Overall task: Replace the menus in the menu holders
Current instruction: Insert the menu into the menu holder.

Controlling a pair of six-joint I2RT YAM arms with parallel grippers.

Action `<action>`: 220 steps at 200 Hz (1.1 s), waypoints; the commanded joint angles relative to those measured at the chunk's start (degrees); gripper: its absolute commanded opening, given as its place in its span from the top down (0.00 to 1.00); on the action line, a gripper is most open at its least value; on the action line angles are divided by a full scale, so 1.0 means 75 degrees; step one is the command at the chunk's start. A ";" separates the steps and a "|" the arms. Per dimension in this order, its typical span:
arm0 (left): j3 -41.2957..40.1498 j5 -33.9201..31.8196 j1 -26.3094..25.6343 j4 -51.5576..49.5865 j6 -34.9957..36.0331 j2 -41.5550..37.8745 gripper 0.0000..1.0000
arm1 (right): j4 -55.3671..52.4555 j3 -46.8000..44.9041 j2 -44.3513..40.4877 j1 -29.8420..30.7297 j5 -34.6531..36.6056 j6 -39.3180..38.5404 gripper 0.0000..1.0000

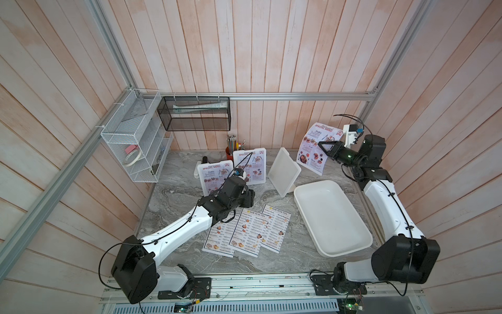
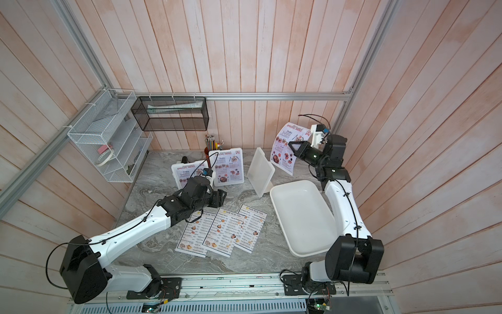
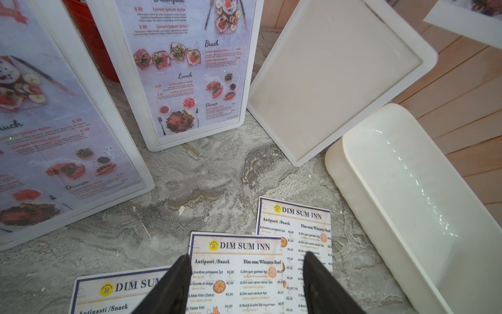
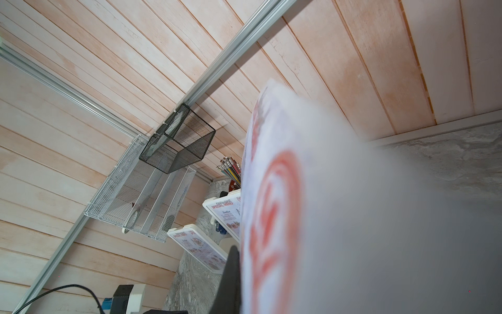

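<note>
Three white "DIM SUM INN" menus (image 1: 248,232) lie side by side on the marble table. My left gripper (image 3: 245,257) hovers part open, high above the table near the menus' far edge, holding nothing. Behind them stand three menu holders: two (image 1: 214,176) (image 1: 250,165) hold lilac "SPECIAL MENU" sheets, and the third (image 1: 284,171) is empty and turned aside. My right gripper (image 1: 322,144) is raised at the back right, shut on a lilac SPECIAL MENU sheet (image 1: 312,160) that hangs curled in the air. In the right wrist view this sheet (image 4: 326,217) hides one finger.
A large shallow white tray (image 1: 361,244) lies at the right, next to the empty holder. A red cup of pencils (image 1: 231,151) stands behind the holders. A white wire rack (image 1: 130,141) and a black mesh basket (image 1: 195,114) hang on the walls.
</note>
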 commanded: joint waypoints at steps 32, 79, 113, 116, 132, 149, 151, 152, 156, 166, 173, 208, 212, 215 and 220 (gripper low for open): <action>-0.0065 -0.0100 -0.0032 0.0038 -0.0041 -0.0178 0.33 | 0.0003 -0.0035 0.0138 0.0028 -0.0028 -0.0098 1.00; -0.0134 -0.0088 -0.0035 0.0075 -0.0058 -0.0202 0.33 | 0.0005 -0.0132 0.0185 0.0025 0.0041 -0.0151 1.00; -0.0149 -0.0111 -0.0027 0.0071 -0.0047 -0.0191 0.33 | 0.0034 -0.0144 0.0218 0.0028 0.0027 -0.0138 1.00; -0.0137 -0.0111 -0.0028 0.0072 -0.0037 -0.0190 0.33 | 0.0038 -0.0138 0.0220 0.0026 0.0025 -0.0139 1.00; -0.0117 -0.0106 -0.0036 0.0061 -0.0026 -0.0180 0.33 | 0.0019 -0.0128 0.0242 0.0028 0.0027 -0.0132 1.00; -0.0125 -0.0123 -0.0033 0.0072 -0.0023 -0.0200 0.33 | 0.0018 -0.0153 0.0243 0.0026 0.0042 -0.0139 1.00; -0.0133 -0.0123 -0.0035 0.0072 -0.0031 -0.0201 0.33 | 0.0017 -0.0155 0.0243 0.0028 0.0048 -0.0139 1.00; -0.0134 -0.0123 -0.0036 0.0072 -0.0033 -0.0201 0.33 | 0.0017 -0.0156 0.0243 0.0033 0.0045 -0.0139 1.00; -0.0144 -0.0119 -0.0036 0.0083 -0.0040 -0.0212 0.33 | 0.0024 -0.0154 0.0241 0.0026 0.0042 -0.0139 1.00; -0.0178 -0.0117 -0.0029 0.0084 -0.0051 -0.0229 0.33 | 0.0024 -0.0154 0.0232 0.0028 0.0041 -0.0150 1.00; -0.0185 -0.0123 -0.0036 0.0094 -0.0060 -0.0225 0.33 | 0.0017 -0.0130 0.0232 0.0026 0.0048 -0.0151 1.00; -0.0167 -0.0111 -0.0034 0.0082 -0.0040 -0.0196 0.33 | 0.0056 -0.0040 0.0322 0.0026 0.0046 -0.0099 1.00; -0.0159 -0.0111 -0.0030 0.0084 -0.0040 -0.0201 0.33 | 0.0052 -0.0019 0.0352 0.0025 0.0044 -0.0092 1.00; -0.0150 -0.0111 -0.0038 0.0084 -0.0036 -0.0203 0.33 | 0.0048 0.0018 0.0373 0.0025 0.0051 -0.0092 1.00; -0.0149 -0.0111 -0.0035 0.0084 -0.0039 -0.0202 0.33 | 0.0040 0.0057 0.0411 0.0025 0.0057 -0.0102 1.00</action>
